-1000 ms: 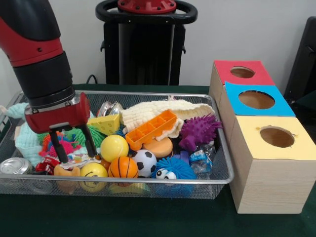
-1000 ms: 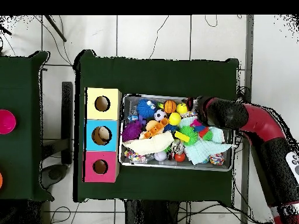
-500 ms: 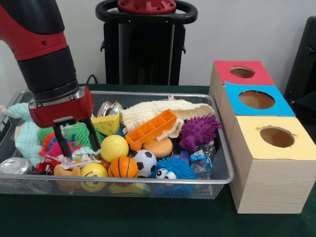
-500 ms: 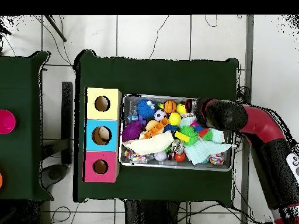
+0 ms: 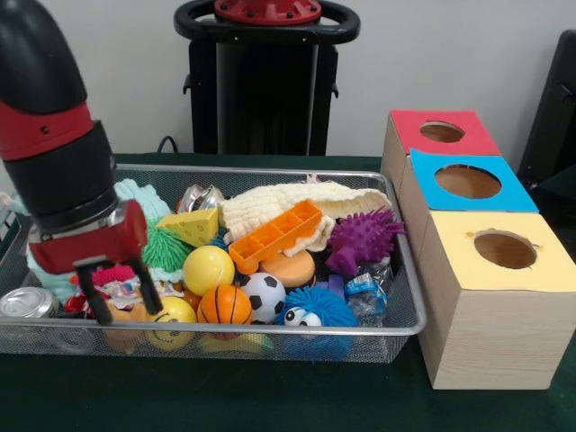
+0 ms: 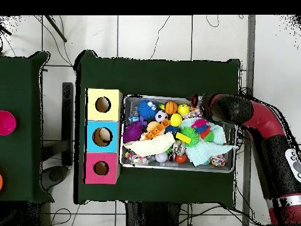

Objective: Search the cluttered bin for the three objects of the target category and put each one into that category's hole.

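Below, we see a dark green table on a white tiled floor. On it a wire mesh bin holds mixed toys: a yellow ball, a basketball, a soccer ball, a purple spiky ball and a cheese wedge. Beside the bin stand three boxes with red, blue and yellow holed tops. At the bin's front corner we find the gripper, fingers spread and empty, just above a smiley ball.

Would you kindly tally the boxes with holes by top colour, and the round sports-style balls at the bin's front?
Red-topped box: 1
Blue-topped box: 1
Yellow-topped box: 1
Basketball: 1
Soccer ball: 1
Total: 5
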{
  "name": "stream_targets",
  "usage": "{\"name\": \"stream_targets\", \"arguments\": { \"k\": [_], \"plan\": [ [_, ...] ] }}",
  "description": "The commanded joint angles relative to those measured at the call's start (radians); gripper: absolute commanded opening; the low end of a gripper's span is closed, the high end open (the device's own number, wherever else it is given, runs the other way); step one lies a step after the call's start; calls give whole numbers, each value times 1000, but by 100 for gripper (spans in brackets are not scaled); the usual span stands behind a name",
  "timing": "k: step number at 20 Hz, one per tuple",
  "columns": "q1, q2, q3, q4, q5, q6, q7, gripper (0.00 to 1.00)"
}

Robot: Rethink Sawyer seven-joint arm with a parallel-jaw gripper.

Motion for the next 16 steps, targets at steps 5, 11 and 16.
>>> {"name": "stream_targets", "arguments": {
  "k": [5,11,16],
  "plan": [
    [56,204,19,-352,-13,196,-333,100],
    [-5,83,-22,-126,-29,109,-234,100],
    [-26,-17,-36,-34,-40,89,-183,100]
  ]
}}
